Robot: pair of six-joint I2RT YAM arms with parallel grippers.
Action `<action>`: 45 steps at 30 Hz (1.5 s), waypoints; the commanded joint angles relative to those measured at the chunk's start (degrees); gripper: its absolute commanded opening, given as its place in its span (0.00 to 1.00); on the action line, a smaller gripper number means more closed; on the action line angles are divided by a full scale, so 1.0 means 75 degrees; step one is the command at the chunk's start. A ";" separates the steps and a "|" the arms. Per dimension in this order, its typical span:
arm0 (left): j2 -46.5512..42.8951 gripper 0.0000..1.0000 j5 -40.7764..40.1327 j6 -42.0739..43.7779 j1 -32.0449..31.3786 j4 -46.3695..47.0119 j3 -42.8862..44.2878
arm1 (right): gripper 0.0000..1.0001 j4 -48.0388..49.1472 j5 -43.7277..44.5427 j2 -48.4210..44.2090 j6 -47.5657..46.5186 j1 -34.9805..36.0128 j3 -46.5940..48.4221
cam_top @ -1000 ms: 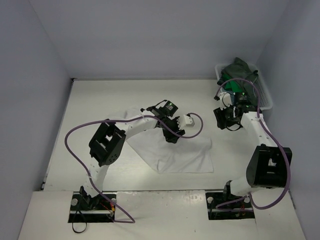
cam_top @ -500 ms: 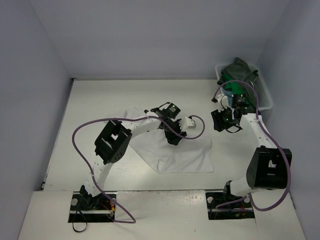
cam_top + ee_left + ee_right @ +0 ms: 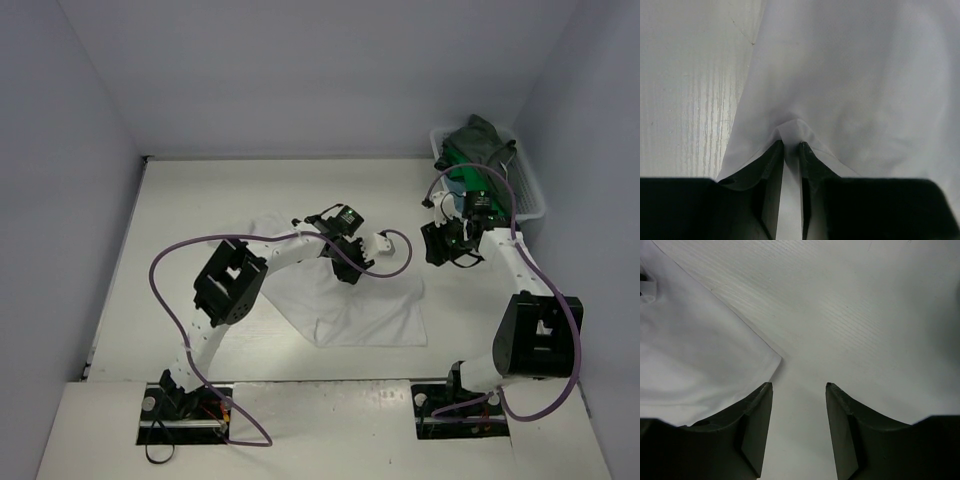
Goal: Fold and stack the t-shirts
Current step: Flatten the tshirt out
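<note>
The white shirt (image 3: 365, 305) lies spread on the middle of the table (image 3: 200, 200). The left claw (image 3: 791, 145) is closed, pinching a raised fold near one edge of it. The right claw (image 3: 799, 385) hangs open over bare table just off the shirt's corner. Dark and green shirts (image 3: 478, 140) sit heaped in the basket (image 3: 535, 197) at the far right.

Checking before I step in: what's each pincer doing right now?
Left pincer: closed on a fold of the white t-shirt.
Right pincer: open, holding nothing.
</note>
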 commanded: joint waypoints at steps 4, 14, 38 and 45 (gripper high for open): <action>-0.0168 0.02 -0.0025 0.0015 -0.0069 -0.0034 0.0387 | 0.43 0.0137 -0.0315 -0.0221 -0.0049 -0.0039 0.0022; -0.0940 0.00 -0.0681 0.0027 0.0013 0.0129 0.0294 | 0.43 0.0137 -0.0409 -0.0104 -0.0050 -0.0027 0.0034; -0.3553 0.00 -0.0917 0.0144 0.1066 -0.0057 -0.1111 | 0.45 -0.0074 0.1171 0.0013 -0.0295 0.2865 -0.0562; -0.4983 0.00 -0.0894 0.0226 0.1945 -0.0269 -0.2061 | 0.46 -0.0180 0.2730 -0.0080 -0.0938 0.3979 -0.1348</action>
